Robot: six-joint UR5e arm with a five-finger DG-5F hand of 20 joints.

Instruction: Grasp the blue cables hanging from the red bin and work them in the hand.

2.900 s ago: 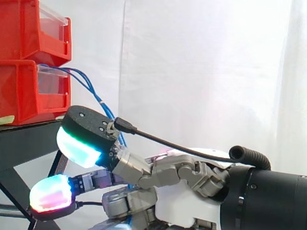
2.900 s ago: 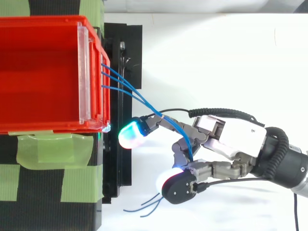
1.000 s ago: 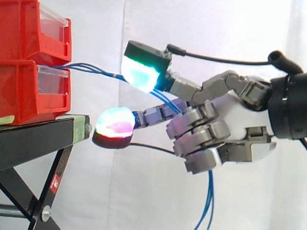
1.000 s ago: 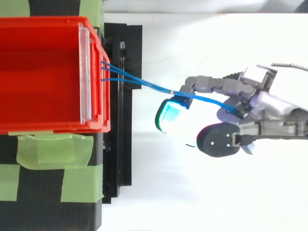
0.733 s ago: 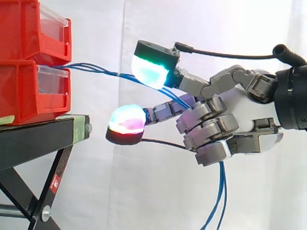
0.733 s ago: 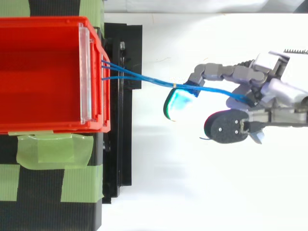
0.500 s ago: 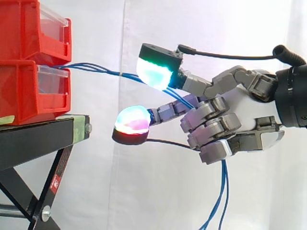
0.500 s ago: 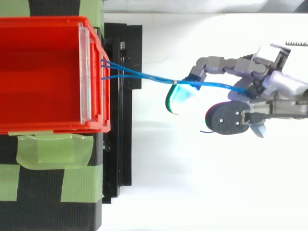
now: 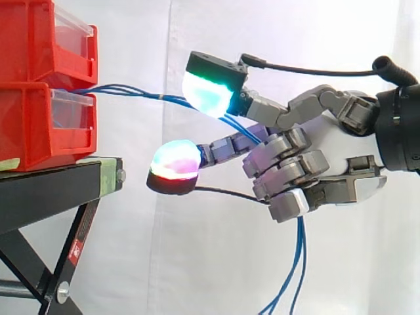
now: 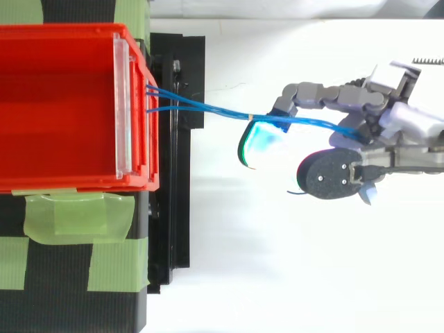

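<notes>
- Blue cables come out at the seam between the two stacked bins, over the front of the lower red bin and under the upper red bin.
- Both bins sit on a black stand in front of a white curtain.
- From above, the cables leave the bin's front edge as separate strands and draw together at a small pale band partway along. From there they run on as one bundle to the hand.
- Strips of green tape lie across the stand beside the bin's rim.
- The hand hangs in the air, well clear of the stand and about level with the lower bin.
- The cables run nearly level from the bin to the hand, off the slack but not quite straight.
- The lower fingers are clenched round the cable bundle and grasp it against the palm.
- One finger reaches toward the bin above the cables. Its green-glowing pad sits off to one side of them, not touching.
- Another reaches out below the cables, and its red-and-magenta pad is clear of them.
- Below the clenched fingers the loose ends hang straight down and spread slightly near the bottom edge of the side view.
</notes>
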